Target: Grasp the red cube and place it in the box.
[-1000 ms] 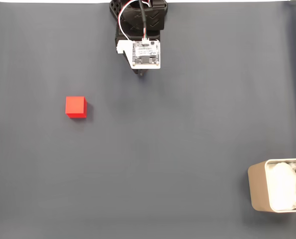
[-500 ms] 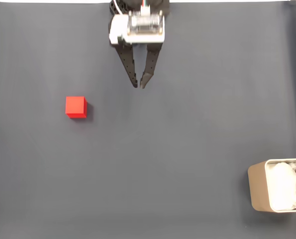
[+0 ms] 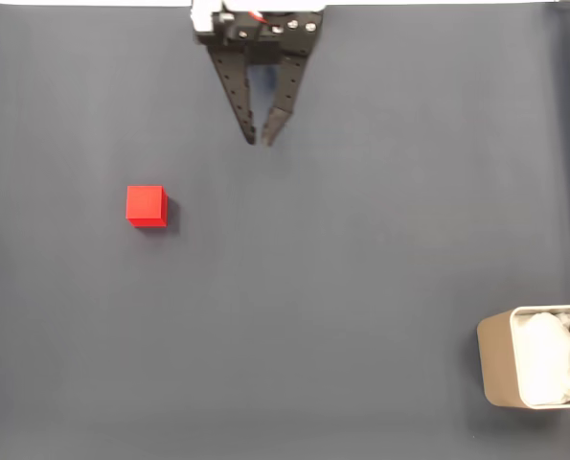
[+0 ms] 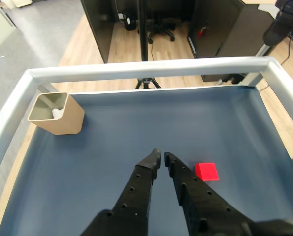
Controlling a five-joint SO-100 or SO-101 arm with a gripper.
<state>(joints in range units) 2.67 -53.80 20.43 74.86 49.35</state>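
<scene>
Nothing of the task is done yet, as far as you can judge from the pictures: your gripper (image 3: 259, 140) holds nothing, its two black fingers nearly pressed together with only a thin slit between the tips, which shows more plainly in the wrist view (image 4: 161, 156). It hangs over bare mat (image 3: 361, 240) near the top edge of the fixed view.

From the gripper, the cube (image 3: 147, 206) sits well apart, down and to the left in the fixed view; in the wrist view it lies just right of the fingertips and a little nearer the camera (image 4: 206, 171). It rests flat on the mat, untouched.

The box (image 3: 500, 369) is far from the gripper on the other side, at the lower right corner of the fixed view and partly cut by the frame; in the wrist view it stands ahead and to the left (image 4: 57, 115), by the rail (image 4: 151, 69). White lining shows inside it, and no cube.

Everything is left for you: spread the fingers, swing to the cube, close on it, lift, carry it across the mat and let it go in the box
</scene>
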